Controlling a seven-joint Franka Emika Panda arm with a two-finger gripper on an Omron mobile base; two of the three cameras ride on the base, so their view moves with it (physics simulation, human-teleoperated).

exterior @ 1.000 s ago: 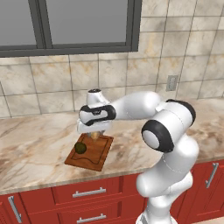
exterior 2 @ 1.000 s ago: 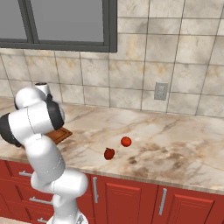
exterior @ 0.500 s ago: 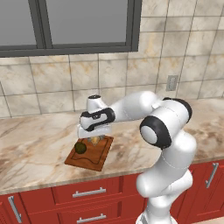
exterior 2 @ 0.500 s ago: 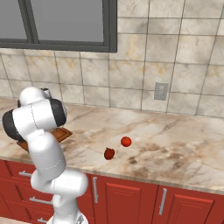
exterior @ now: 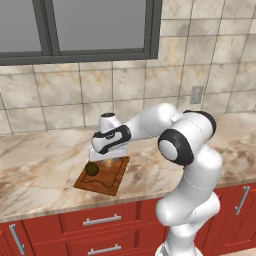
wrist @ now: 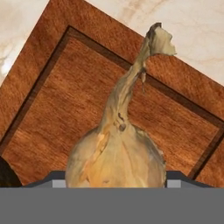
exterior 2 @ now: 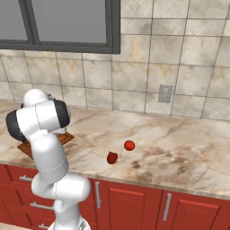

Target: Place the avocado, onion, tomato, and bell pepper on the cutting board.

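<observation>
Marble tabletop (exterior 2: 179,152) runs under a tiled wall and a dark-framed window, with red cabinet fronts below. Over the last second the arm has lowered its hand slightly over the cutting board (exterior: 111,181). The onion (wrist: 117,159) has come along with it and now hangs just above the wood, between the board's grooved borders in the hand view, its dry stalk pointing away from the camera.

The avocado (exterior: 91,169) already lies on the board, just beside the onion on the left in the left base view. A sliver of its dark skin shows at the lower left corner of the hand view. Two red items, a rounder tomato (exterior 2: 129,145) and a darker bell pepper (exterior 2: 112,157), sit well apart from the board on the open tabletop, so I judge the task roughly half done once this onion is released.

The fingers (exterior: 106,161) are partly open, spread just to the width of the bulb and clamped on its sides; the opening has hardly changed across the last second. Whether the onion's base touches the board yet I cannot tell, since the bulb hides its own underside.
</observation>
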